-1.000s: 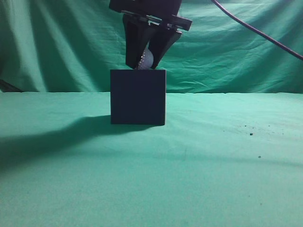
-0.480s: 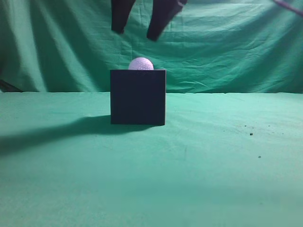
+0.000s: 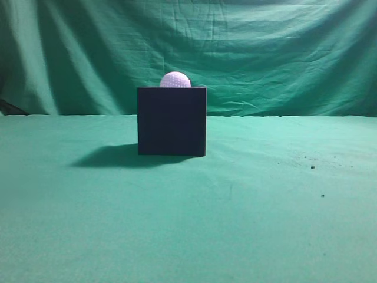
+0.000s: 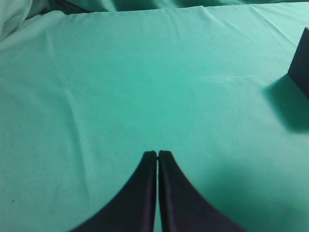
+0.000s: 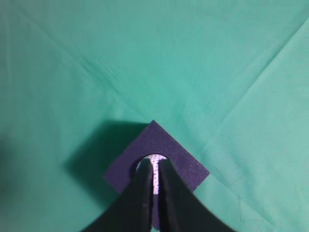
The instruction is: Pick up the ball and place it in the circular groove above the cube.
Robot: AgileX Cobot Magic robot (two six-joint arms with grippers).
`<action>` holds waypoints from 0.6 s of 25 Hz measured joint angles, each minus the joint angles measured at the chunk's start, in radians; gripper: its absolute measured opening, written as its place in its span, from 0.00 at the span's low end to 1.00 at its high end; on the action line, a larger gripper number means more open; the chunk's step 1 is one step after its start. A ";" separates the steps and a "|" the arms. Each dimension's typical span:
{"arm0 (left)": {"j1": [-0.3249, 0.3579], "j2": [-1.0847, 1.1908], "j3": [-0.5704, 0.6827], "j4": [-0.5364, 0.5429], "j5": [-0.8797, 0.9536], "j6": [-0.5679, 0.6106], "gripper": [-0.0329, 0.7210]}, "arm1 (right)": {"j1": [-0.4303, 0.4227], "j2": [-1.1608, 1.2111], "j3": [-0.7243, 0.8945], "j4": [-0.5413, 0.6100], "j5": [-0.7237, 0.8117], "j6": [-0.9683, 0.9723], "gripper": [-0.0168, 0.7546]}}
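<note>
Sitting atop black cube (image 3: 171,121): white dimpled ball (image 3: 175,79).

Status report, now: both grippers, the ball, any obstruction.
Left gripper shut, empty, low over the cloth. Right gripper shut, empty, high above the cube. Ball seated in the cube's top groove. No obstruction seen.

Table-level front camera; right wrist camera overlooks the cube (image 3: 171,121).

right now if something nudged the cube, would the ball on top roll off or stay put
The ball would probably stay for a light nudge: it sits partly sunk in the round groove on the cube. A hard shove might pop it out, since it is round and most of it shows above the rim. The cube looks flat-based, so likelier to slide than tip.
</note>
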State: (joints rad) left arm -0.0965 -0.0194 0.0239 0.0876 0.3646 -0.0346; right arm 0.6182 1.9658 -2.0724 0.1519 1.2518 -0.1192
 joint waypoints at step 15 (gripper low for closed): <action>0.000 0.000 0.000 0.000 0.000 0.000 0.04 | 0.000 -0.662 0.580 -0.089 0.010 0.127 0.02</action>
State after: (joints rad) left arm -0.0965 -0.0194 0.0239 0.0876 0.3646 -0.0346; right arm 0.6182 1.3040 -1.4929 0.0625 1.2615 0.0073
